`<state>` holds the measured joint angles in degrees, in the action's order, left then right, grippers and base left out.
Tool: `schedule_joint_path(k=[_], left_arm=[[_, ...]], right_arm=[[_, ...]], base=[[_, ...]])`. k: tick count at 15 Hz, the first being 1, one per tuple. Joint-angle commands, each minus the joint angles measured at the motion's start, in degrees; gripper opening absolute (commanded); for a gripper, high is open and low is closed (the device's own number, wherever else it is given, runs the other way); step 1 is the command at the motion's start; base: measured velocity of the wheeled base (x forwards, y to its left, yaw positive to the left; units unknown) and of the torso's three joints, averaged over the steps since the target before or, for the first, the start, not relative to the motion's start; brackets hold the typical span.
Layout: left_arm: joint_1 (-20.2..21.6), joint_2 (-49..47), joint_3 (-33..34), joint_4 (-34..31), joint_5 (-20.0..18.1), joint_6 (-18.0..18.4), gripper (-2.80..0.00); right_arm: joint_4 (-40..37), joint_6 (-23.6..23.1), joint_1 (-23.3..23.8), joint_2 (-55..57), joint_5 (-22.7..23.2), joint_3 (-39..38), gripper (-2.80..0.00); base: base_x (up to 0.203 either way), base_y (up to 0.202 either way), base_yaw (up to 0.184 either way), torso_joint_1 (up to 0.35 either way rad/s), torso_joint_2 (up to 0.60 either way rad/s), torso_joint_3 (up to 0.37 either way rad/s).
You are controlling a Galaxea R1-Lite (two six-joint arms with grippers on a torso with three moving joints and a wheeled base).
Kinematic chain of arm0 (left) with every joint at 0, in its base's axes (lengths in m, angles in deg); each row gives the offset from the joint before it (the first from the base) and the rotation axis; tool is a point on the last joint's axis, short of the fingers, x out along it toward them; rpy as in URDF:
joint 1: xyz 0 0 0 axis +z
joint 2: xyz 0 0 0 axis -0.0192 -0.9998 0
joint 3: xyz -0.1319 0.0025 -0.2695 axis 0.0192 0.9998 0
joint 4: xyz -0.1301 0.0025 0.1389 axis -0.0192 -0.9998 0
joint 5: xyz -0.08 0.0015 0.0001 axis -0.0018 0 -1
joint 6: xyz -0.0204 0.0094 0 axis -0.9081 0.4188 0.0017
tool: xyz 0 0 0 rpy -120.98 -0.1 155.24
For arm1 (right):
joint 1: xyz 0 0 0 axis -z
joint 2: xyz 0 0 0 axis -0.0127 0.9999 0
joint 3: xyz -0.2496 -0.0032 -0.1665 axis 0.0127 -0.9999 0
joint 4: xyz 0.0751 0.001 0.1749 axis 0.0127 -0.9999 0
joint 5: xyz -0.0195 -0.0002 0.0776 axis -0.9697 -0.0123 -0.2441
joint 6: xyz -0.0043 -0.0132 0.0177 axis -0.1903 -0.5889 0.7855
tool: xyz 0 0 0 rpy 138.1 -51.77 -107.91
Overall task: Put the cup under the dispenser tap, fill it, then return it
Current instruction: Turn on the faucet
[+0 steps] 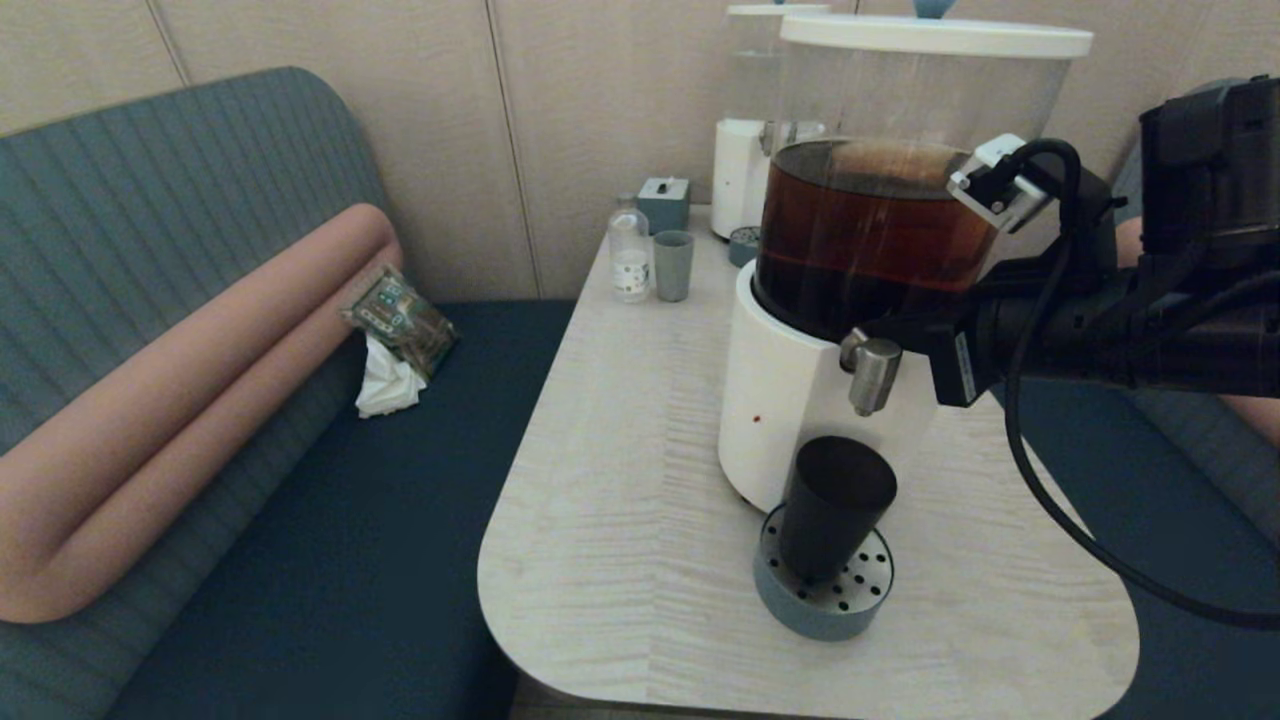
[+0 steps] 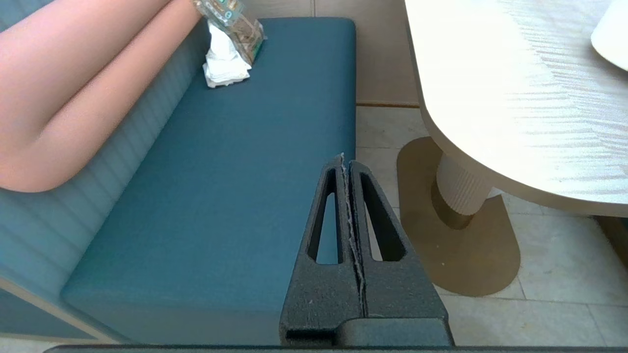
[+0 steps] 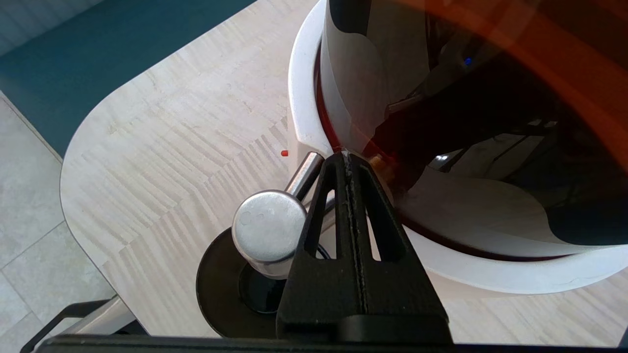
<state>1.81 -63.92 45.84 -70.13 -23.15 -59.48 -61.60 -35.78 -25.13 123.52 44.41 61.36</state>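
Observation:
The matte black cup point(image 1: 835, 505) stands upright on the round perforated drip tray point(image 1: 822, 612), directly under the brushed-steel dispenser tap point(image 1: 873, 375). That tap sticks out of the white base point(image 1: 785, 400) of the big tank of dark brown liquid. In the right wrist view the tap point(image 3: 269, 233) hangs over the cup's dark mouth point(image 3: 221, 279). My right gripper point(image 3: 347, 157) is shut with nothing in it, its tips right beside the tap's stem, against the dispenser base. My left gripper point(image 2: 346, 164) is shut and empty, parked low over the blue bench, away from the table.
At the table's far end stand a grey-green cup point(image 1: 673, 265), a small bottle point(image 1: 630, 250), a grey box point(image 1: 664, 203) and a smaller clear dispenser point(image 1: 745, 170). A tissue pack point(image 1: 400, 320) lies on the bench. The table's rounded front edge point(image 1: 560, 670) is close to the tray.

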Motion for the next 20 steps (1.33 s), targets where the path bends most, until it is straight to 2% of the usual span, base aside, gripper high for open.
schedule_joint_path(k=[1, 20], left_arm=[[0.08, -0.09, 0.09, 0.09, 0.02, -0.03, -2.80], [0.01, -0.09, 0.09, 0.05, 0.02, -0.03, -2.80]], right_arm=[[-0.09, -0.47, -0.25, 0.19, 0.30, 0.04, -2.80], [4.17, -1.10, -1.04, 0.27, 1.69, -1.01, -2.80]], base=[[0.000, 0.000, 0.000, 0.000, 0.00, 0.000], [0.000, 0.000, 0.000, 0.000, 0.00, 0.000]])
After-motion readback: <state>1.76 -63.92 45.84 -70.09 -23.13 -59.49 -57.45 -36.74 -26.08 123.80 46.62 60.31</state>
